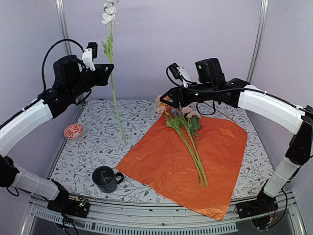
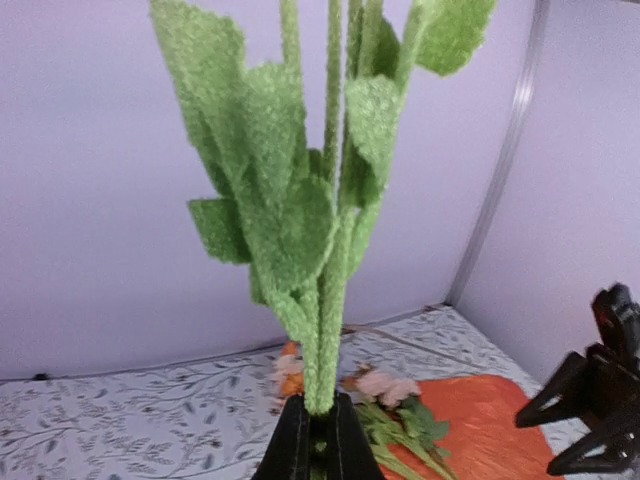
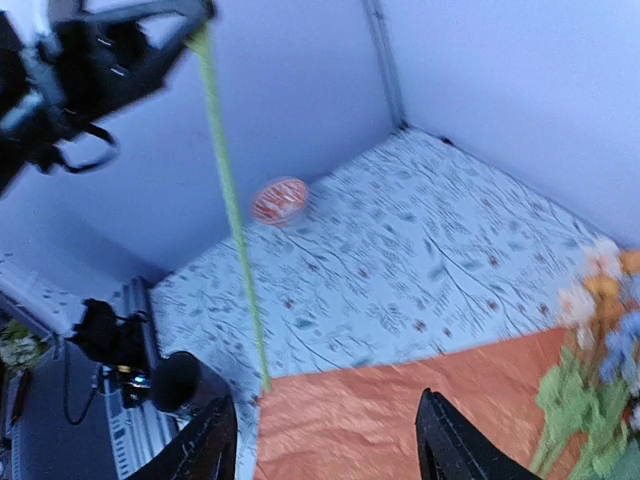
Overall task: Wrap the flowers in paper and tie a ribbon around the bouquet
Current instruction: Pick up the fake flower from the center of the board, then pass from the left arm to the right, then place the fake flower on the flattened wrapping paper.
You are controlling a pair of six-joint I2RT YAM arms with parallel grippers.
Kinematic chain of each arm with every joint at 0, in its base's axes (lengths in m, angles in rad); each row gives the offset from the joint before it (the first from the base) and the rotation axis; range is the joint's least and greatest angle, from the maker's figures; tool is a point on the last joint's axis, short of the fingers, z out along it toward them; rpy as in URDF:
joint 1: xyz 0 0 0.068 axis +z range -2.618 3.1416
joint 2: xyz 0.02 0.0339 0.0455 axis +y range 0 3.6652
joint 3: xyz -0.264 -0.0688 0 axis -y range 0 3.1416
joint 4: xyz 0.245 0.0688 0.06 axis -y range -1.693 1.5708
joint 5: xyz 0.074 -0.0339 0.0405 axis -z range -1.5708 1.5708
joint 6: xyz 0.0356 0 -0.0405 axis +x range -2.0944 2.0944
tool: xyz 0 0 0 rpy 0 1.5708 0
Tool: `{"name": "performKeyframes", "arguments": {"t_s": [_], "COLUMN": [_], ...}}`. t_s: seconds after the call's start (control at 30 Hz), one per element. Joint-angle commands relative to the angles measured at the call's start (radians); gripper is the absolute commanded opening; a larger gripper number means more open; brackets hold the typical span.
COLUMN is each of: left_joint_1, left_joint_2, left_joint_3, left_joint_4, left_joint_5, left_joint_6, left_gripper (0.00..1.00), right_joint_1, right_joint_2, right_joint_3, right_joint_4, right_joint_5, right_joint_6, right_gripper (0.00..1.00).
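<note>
High at the left, my left gripper (image 1: 108, 72) is shut on the green stem of a single flower (image 1: 117, 110). Its white head (image 1: 109, 13) points up and its stem end hangs down to the tablecloth. In the left wrist view the fingers (image 2: 290, 450) clamp that stem below its leaves (image 2: 285, 205). The other flowers (image 1: 190, 142) lie on the orange-red paper (image 1: 225, 152), heads at the far edge. My right gripper (image 1: 167, 100) hovers over those heads, open with nothing between its fingers (image 3: 205, 450), the paper (image 3: 380, 420) below. The ribbon is out of view.
A black mug (image 1: 105, 178) stands near the front edge, left of the paper. A small red patterned bowl (image 1: 74, 131) sits at the table's left side. Purple walls with metal posts close in the back and sides.
</note>
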Motion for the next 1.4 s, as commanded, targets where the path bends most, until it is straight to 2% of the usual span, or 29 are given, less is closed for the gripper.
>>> {"name": "performKeyframes", "arguments": {"t_s": [0.0, 0.03, 0.17, 0.3, 0.37, 0.4, 0.43, 0.47, 0.5, 0.53, 0.57, 0.73, 0.77, 0.8, 0.83, 0.87, 0.9, 0.93, 1.0, 1.1, 1.17, 1.27, 1.37], "left_joint_1": [-0.084, -0.107, -0.162, -0.178, -0.186, -0.188, -0.19, -0.191, -0.191, -0.192, -0.191, -0.194, -0.194, -0.194, -0.194, -0.195, -0.2, -0.208, -0.247, -0.326, -0.373, -0.419, -0.468], "left_joint_2": [-0.014, -0.003, 0.045, 0.07, 0.087, 0.094, 0.1, 0.105, 0.109, 0.111, 0.112, 0.1, 0.097, 0.093, 0.088, 0.084, 0.082, 0.083, 0.098, 0.139, 0.16, 0.178, 0.2], "left_joint_3": [-0.198, -0.215, -0.184, -0.18, -0.184, -0.186, -0.188, -0.189, -0.192, -0.194, -0.196, -0.202, -0.198, -0.186, -0.172, -0.153, -0.13, -0.111, -0.076, -0.057, -0.072, -0.102, -0.132], "left_joint_4": [0.566, 0.633, 0.654, 0.695, 0.716, 0.719, 0.722, 0.725, 0.725, 0.726, 0.725, 0.665, 0.623, 0.564, 0.48, 0.384, 0.286, 0.14, -0.036, -0.227, -0.297, -0.39, -0.48], "left_joint_5": [0.514, 0.54, 0.56, 0.594, 0.601, 0.602, 0.601, 0.6, 0.602, 0.605, 0.607, 0.575, 0.547, 0.503, 0.45, 0.384, 0.306, 0.181, 0.043, -0.03, -0.021, -0.021, -0.007], "left_joint_6": [-0.225, -0.238, -0.244, -0.28, -0.3, -0.306, -0.308, -0.314, -0.318, -0.322, -0.322, -0.3, -0.287, -0.268, -0.245, -0.217, -0.191, -0.164, -0.102, -0.033, -0.032, -0.06, -0.096], "left_gripper": [0.0, 0.0, 0.0, 0.0, 0.0, 0.0, 0.0, 0.0, 0.0, 0.0, 0.0, 0.0, 0.06, 0.25, 0.49, 0.62, 0.68, 0.7, 0.71, 0.7, 0.7, 0.69, 0.64], "right_joint_1": [0.013, 0.017, 0.047, 0.053, 0.055, 0.057, 0.056, 0.058, 0.059, 0.057, 0.057, 0.051, 0.046, 0.038, 0.028, 0.015, -0.003, -0.022, -0.058, -0.071, -0.083, -0.088, -0.088], "right_joint_2": [-0.062, -0.044, 0.015, 0.037, 0.045, 0.049, 0.052, 0.051, 0.05, 0.046, 0.04, 0.01, 0.005, -0.002, -0.006, -0.007, -0.003, 0.01, 0.053, 0.12, 0.173, 0.225, 0.281], "right_joint_3": [-0.127, -0.114, -0.067, -0.063, -0.063, -0.06, -0.06, -0.061, -0.064, -0.068, -0.073, -0.073, -0.069, -0.063, -0.053, -0.035, -0.015, 0.01, 0.064, 0.09, 0.091, 0.073, 0.08], "right_joint_4": [0.543, 0.565, 0.563, 0.537, 0.538, 0.537, 0.535, 0.535, 0.535, 0.531, 0.527, 0.445, 0.412, 0.371, 0.304, 0.225, 0.12, 0.003, -0.232, -0.499, -0.575, -0.598, -0.603], "right_joint_5": [-0.466, -0.49, -0.469, -0.416, -0.425, -0.431, -0.434, -0.433, -0.427, -0.422, -0.415, -0.31, -0.291, -0.266, -0.224, -0.171, -0.119, -0.069, 0.071, 0.339, 0.367, 0.352, 0.356], "right_joint_6": [0.125, 0.15, 0.194, 0.187, 0.187, 0.187, 0.188, 0.189, 0.192, 0.194, 0.195, 0.195, 0.194, 0.193, 0.189, 0.181, 0.175, 0.16, 0.137, 0.137, 0.141, 0.132, 0.128], "right_gripper": [0.66, 0.69, 0.81, 0.79, 0.7, 0.61, 0.48, 0.27, 0.13, 0.03, 0.0, 0.0, 0.0, 0.0, 0.0, 0.0, 0.0, 0.0, 0.0, 0.0, 0.0, 0.0, 0.0]}}
